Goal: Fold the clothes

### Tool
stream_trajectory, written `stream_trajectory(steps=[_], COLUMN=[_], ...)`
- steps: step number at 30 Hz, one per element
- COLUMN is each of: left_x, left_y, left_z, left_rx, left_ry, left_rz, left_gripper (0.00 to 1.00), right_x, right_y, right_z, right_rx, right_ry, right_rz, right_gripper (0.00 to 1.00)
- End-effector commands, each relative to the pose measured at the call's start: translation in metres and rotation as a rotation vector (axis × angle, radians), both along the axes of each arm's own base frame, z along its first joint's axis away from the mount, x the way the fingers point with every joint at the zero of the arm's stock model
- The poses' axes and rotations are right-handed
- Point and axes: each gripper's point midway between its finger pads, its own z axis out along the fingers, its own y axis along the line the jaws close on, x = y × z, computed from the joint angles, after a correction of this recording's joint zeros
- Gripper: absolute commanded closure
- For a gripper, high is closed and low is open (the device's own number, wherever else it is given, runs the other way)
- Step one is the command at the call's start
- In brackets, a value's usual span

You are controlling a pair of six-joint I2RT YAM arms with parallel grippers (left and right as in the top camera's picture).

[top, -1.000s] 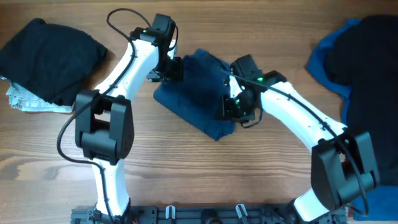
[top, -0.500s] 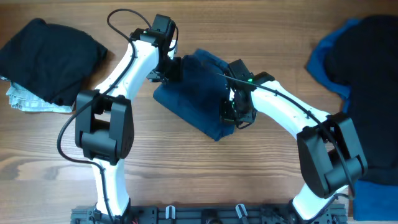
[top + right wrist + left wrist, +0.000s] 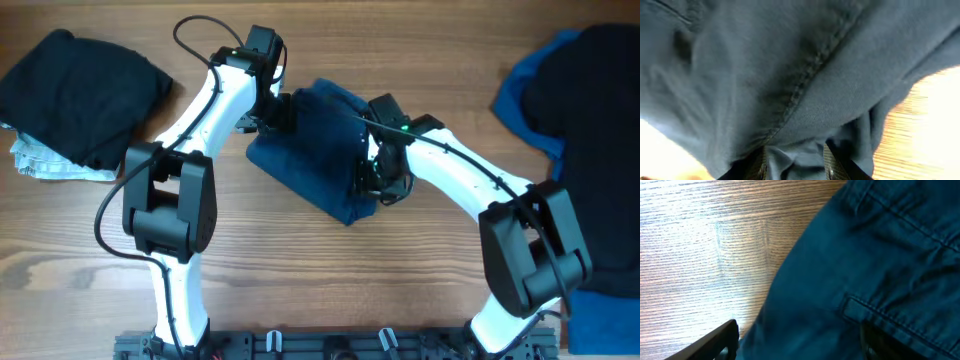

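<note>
The clothes at hand are a dark navy seamed piece (image 3: 310,160), lying folded in a rough rectangle at the table's middle. My left gripper (image 3: 283,110) sits at its upper left edge. In the left wrist view its fingers (image 3: 725,340) stand wide apart over the navy cloth (image 3: 850,270), open (image 3: 802,342). My right gripper (image 3: 375,180) presses on the piece's right side. In the right wrist view a loose fold of the cloth (image 3: 790,75) bunches between its parted fingers (image 3: 832,162), and the gripper (image 3: 795,162) is partly open.
A black garment (image 3: 80,90) lies at the far left on a pale grey-white one (image 3: 40,165). At the far right a royal blue garment (image 3: 520,95) lies under another black one (image 3: 590,90). Bare wood shows along the front.
My right arm has come down a little over the navy piece. The left arm has barely moved.
</note>
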Motion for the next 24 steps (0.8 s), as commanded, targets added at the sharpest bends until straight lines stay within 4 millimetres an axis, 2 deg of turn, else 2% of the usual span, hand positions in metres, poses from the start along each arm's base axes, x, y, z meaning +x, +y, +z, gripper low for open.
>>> stream_trajectory(steps=[1,3,8,10,15,17,18,19,20,21,23,24], left_x=[-0.001,-0.001,0.000,0.000,0.000,0.000,0.000,0.000,0.000,0.001,-0.002,-0.004], left_y=[0.007,0.007,0.007,0.007,0.007,0.007,0.007,0.007,0.007,0.006,0.002,0.001], left_z=[-0.009,-0.009,-0.009,-0.009,-0.009,-0.009,-0.009,-0.009,-0.009,-0.010,-0.018,-0.024], left_rx=[0.019,0.019,0.018,0.018,0.018,0.018,0.018,0.018,0.018,0.017,-0.004,-0.009], left_ry=[0.016,0.015,0.012,0.012,0.012,0.012,0.012,0.012,0.012,0.013,0.035,0.051], left_rz=[0.009,0.009,0.009,0.009,0.009,0.009,0.009,0.009,0.009,0.009,0.005,0.003], left_gripper=[0.23,0.23,0.23,0.23,0.23,0.25,0.27,0.34,0.40,0.54,0.75,0.77], right_x=[-0.003,-0.008,0.005,0.012,0.025,0.024,0.022,0.020,0.018,0.015,0.009,0.006], right_y=[0.014,0.024,0.016,0.016,0.023,0.022,0.022,0.019,0.014,0.004,-0.006,-0.008], right_z=[0.010,0.019,0.021,0.021,0.024,0.023,0.022,0.020,0.017,0.013,0.009,0.008], right_rx=[0.099,0.173,0.117,0.110,0.138,0.136,0.134,0.120,0.093,0.035,-0.020,-0.030], right_ry=[0.014,0.020,-0.028,-0.040,-0.075,-0.072,-0.070,-0.065,-0.060,-0.051,-0.040,-0.031], right_rz=[0.026,0.073,-0.003,-0.050,-0.093,-0.092,-0.088,-0.086,-0.090,-0.099,-0.079,-0.078], right_gripper=[0.62,0.62,0.60,0.46,0.44,0.55,0.71,0.93,0.96,0.96,0.96,0.96])
